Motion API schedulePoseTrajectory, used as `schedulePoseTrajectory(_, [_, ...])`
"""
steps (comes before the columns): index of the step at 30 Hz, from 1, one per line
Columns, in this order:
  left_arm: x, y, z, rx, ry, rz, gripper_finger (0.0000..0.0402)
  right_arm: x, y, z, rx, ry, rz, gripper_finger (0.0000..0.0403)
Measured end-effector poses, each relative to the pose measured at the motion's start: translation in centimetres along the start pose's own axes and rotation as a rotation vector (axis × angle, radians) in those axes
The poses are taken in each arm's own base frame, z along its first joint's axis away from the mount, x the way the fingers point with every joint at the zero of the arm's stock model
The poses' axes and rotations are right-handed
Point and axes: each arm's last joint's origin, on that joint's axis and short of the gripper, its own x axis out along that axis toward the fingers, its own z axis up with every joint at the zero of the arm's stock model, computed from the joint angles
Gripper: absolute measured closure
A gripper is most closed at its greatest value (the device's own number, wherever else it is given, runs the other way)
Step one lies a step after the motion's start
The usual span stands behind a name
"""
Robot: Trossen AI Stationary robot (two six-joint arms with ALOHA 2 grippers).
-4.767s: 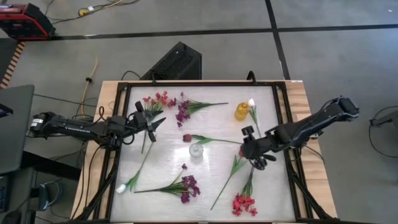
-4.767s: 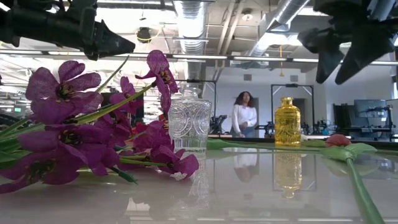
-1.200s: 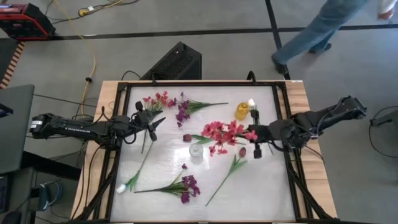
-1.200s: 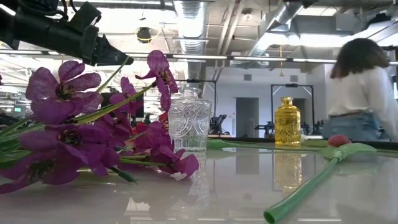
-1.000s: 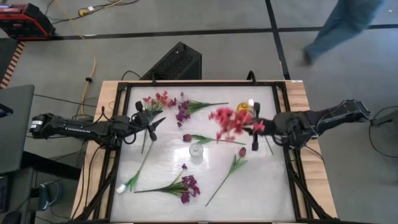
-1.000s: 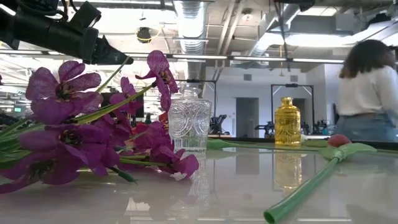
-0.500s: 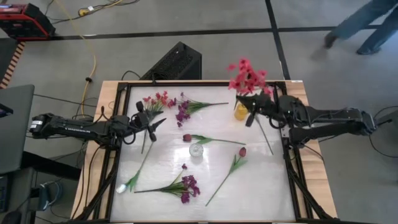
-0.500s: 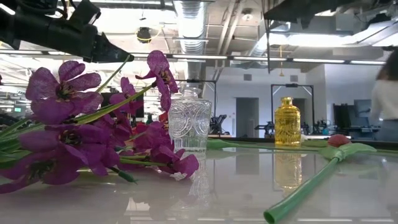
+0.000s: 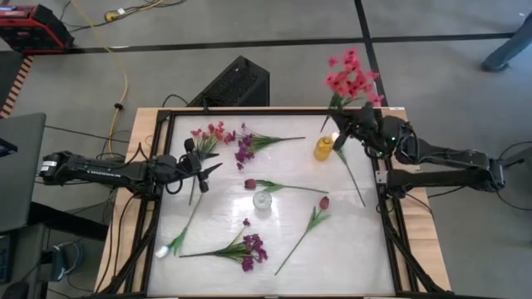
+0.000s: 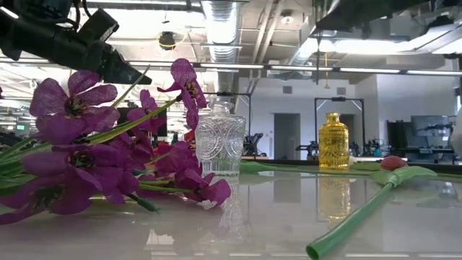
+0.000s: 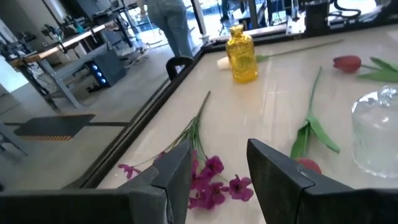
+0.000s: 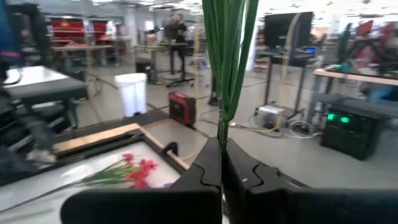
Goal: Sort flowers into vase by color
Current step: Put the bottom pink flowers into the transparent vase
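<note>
Jaws of right gripper (image 12: 221, 163) clamped on green stalk of red flower (image 9: 351, 80), lifted near yellow vase (image 9: 322, 148) at counter's (image 9: 374, 249) far edge. Probably light, floppy, top-heavy; best pinched low. Left gripper (image 11: 214, 171) apart, waiting.

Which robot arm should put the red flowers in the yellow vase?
The right. Its gripper is already shut on the red flowers, right beside the yellow vase. The left gripper waits open and empty across the table.
</note>
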Motion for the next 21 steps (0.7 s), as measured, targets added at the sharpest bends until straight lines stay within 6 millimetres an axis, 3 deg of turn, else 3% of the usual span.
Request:
schedulePoseTrajectory(5, [0.0, 0.1, 0.3, -0.004, -0.026, 0.005, 0.0257, 0.1, -0.5, -0.9, -0.007, -0.010, -0.085, 0.0381])
schedulePoseTrajectory(12, [0.0, -0.1, 0.4, -0.050, -0.046, -0.063, 0.0257, 0.4, -1.9, -5.1, 0.042, -0.003, -0.199, 0.0381])
schedulePoseTrajectory(21, [0.0, -0.3, 0.3, -0.085, -0.046, -0.108, 0.0257, -1.1, -2.3, -4.5, 0.139, -0.066, -0.111, 0.0380])
